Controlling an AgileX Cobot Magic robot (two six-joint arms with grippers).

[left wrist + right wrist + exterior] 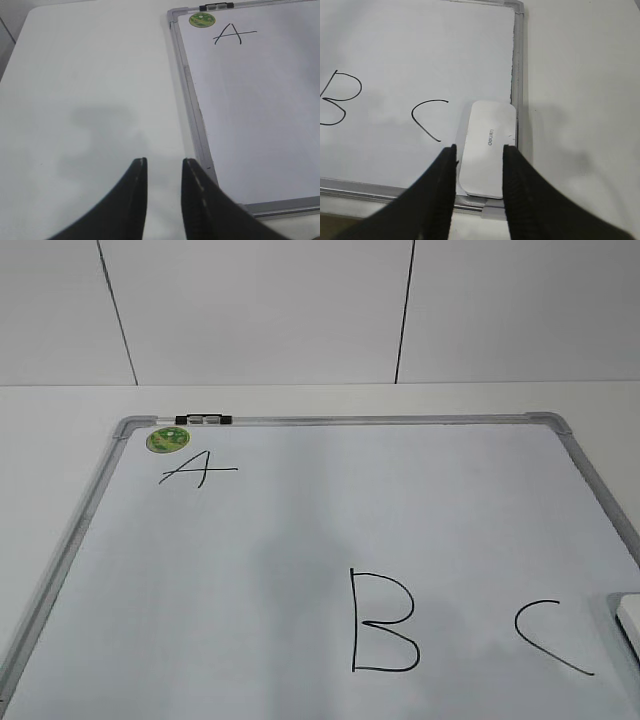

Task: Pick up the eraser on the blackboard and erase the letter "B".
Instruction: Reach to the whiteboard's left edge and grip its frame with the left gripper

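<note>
The blackboard (pixel 350 421) is a white board with a silver frame, lying flat on the table. The letter "B" (pixel 383 622) is drawn in black near its front middle, and it also shows in the right wrist view (pixel 340 97). The white eraser (pixel 487 145) lies on the board's near right corner against the frame; in the exterior view only its edge (pixel 630 620) shows. My right gripper (pixel 479 147) is open, still up above the eraser. My left gripper (pixel 164 161) is open and empty over bare table, left of the board. Neither gripper shows in the exterior view.
A round green magnet (pixel 167 440) sits at the board's far left corner beside a small "A" (pixel 197 470). A curved "C" (pixel 550 635) lies between the "B" and the eraser. A black clip (pixel 203 419) is on the far frame. A tiled wall stands behind.
</note>
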